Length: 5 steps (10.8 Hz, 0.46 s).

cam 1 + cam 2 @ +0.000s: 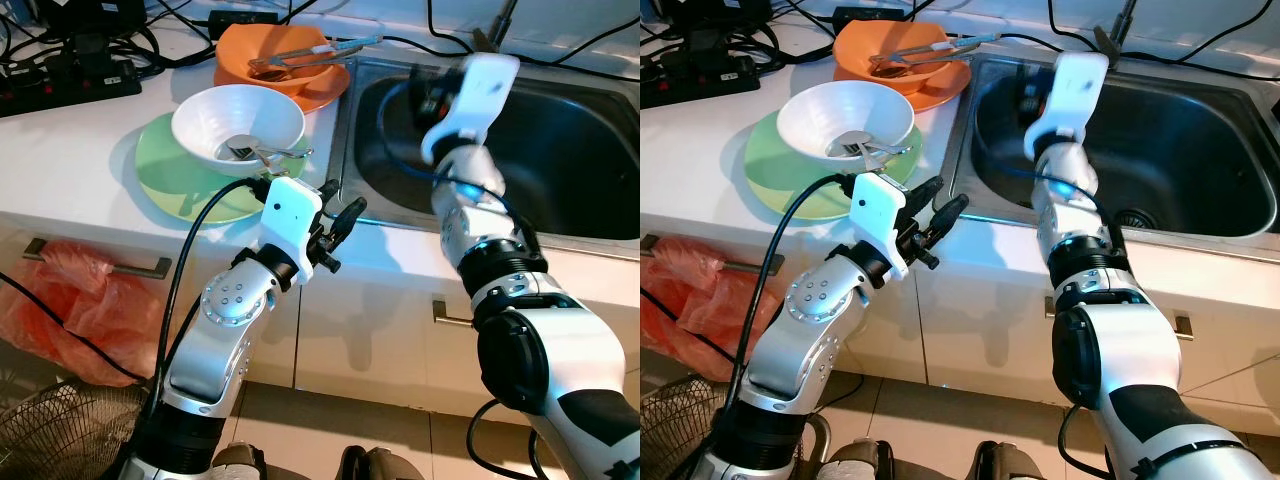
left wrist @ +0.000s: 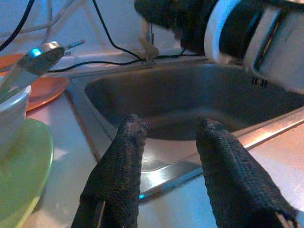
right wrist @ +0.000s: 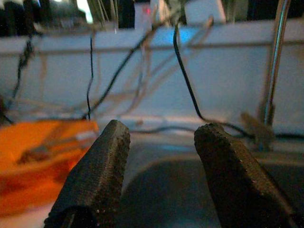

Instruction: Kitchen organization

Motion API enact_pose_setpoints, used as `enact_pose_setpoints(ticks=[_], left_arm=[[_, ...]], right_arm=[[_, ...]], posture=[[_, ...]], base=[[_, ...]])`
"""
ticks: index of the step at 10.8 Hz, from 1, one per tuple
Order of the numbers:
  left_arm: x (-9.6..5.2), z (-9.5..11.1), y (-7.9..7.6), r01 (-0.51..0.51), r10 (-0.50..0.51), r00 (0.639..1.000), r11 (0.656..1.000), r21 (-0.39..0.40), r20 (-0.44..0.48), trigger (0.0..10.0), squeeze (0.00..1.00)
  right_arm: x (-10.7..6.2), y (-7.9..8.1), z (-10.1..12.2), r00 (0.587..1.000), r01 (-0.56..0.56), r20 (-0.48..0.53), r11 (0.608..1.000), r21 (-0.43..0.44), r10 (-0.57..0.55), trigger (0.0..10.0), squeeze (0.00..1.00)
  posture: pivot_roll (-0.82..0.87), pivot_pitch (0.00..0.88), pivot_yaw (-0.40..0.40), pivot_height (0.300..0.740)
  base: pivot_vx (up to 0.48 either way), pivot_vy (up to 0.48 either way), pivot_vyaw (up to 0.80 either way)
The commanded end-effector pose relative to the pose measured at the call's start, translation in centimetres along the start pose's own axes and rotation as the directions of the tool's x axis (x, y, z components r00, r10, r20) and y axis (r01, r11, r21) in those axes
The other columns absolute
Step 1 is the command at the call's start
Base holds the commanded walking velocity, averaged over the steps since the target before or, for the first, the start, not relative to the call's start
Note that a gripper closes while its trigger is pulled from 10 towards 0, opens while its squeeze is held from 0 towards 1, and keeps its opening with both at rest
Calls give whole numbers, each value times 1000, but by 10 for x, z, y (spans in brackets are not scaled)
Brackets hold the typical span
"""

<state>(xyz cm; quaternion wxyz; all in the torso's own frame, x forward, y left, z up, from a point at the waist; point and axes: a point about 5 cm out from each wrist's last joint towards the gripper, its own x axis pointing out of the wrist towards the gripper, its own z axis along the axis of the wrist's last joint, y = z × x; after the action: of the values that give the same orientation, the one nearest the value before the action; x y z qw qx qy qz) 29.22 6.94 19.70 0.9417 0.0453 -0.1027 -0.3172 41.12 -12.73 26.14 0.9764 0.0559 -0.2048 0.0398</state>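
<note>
- White bench (image 1: 90, 150) runs across the back, cupboard fronts below it, tiled floor underneath.
- Steel sink (image 1: 1200, 150) set into the bench on the robot's right, drain (image 1: 1132, 218) visible at the bottom, faucet stem (image 3: 275, 57) rising at the back rim.
- Right arm reaches up and over the sink basin; right gripper (image 3: 161, 156) hangs above the sink's back-left part, pointing toward the back wall, fingers (image 3: 95, 180) spread apart with nothing between them.
- Left arm is bent up in front of the bench edge; left gripper (image 1: 340, 222) sits at the front lip just beside the sink's left rim, fingers (image 2: 118, 175) parted, nothing held.
- Red plastic bag (image 1: 70, 310) hangs on a cupboard handle low on the left.
- Green plate (image 1: 165, 175) lies on the bench left of the sink.
- White bowl (image 1: 237, 120) sits on the green plate, a metal utensil (image 1: 262, 152) lying inside it, exact kind hard to tell.
- Orange plate (image 1: 280, 62) is behind the bowl, near the sink's back-left corner, with metal tongs (image 1: 318, 50) resting across it.
- Black power strip (image 1: 60, 75) and a tangle of black cables occupy the back-left of the bench.
- Wire fan grille (image 1: 55, 430) on the floor at bottom left.
</note>
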Motion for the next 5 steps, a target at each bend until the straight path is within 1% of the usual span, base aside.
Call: enact_pose_setpoints(ticks=[1, 2, 3, 5], left_arm=[[2, 7, -5, 29, -29, 999, 999, 28, 17, 10000, 0], [2, 8, -6, 36, -37, 999, 998, 46, 21, 10000, 0], [4, 15, -6, 32, -36, 998, 996, 84, 47, 10000, 0], [7, 28, -8, 40, -53, 995, 988, 148, 88, 10000, 0]], right_arm=[[2, -2, 12, 998, 3, 61, 1000, 22, -4, 10000, 0], [1, -1, 16, 996, -6, 90, 1000, 16, 5, 10000, 0], [-6, -3, 9, 996, -10, 85, 1000, 3, 10, 10000, 0], [-21, -13, -21, 999, 33, -30, 999, -4, -33, 10000, 0]], posture=[[124, 137, -72, 740], [124, 136, -73, 740], [123, 134, -73, 740], [129, 134, -75, 740]], base=[[0, 0, 0], [0, 0, 0], [0, 0, 0], [0, 0, 0]])
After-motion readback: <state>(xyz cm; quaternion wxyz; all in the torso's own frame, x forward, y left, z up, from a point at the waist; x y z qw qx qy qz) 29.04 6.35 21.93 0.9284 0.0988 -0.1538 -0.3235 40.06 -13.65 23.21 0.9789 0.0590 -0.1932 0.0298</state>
